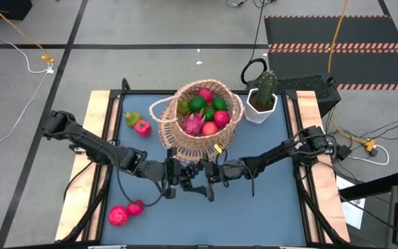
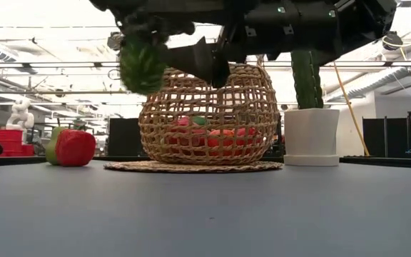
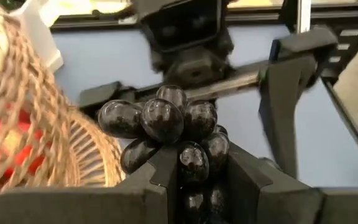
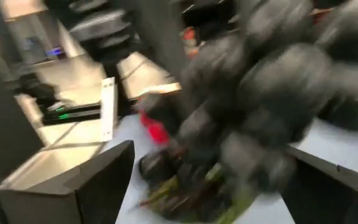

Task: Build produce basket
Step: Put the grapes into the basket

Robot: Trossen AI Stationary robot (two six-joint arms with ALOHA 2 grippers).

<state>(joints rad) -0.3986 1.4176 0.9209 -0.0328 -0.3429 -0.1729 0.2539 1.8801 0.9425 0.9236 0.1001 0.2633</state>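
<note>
The tan wicker basket (image 1: pixel 199 117) stands on its flat base at the middle of the table and holds red, green and pink produce (image 1: pixel 202 114). Just in front of it, both grippers meet above the table. My left gripper (image 3: pixel 194 158) is shut on a bunch of dark grapes (image 3: pixel 160 118). My right gripper (image 4: pixel 216 180) faces it, open, with the grapes (image 4: pixel 272 81) close before its fingers. A pear (image 1: pixel 131 119) and a pink fruit (image 1: pixel 142 127) lie left of the basket. Two red-pink fruits (image 1: pixel 124 213) lie near the front left corner. My left gripper pinches the lower grapes of the bunch (image 3: pixel 194 167) between its two fingers. The fingers come roughly level from the table's left side. Most of the bunch sticks out past the fingertips, and it is lifted clear of the table.
A green cactus in a white pot (image 1: pixel 262 100) stands right of the basket, near the far right corner. The basket's looped handle (image 1: pixel 161 111) juts toward the left. Bare blue table lies in front of the grippers (image 1: pixel 206 221).
</note>
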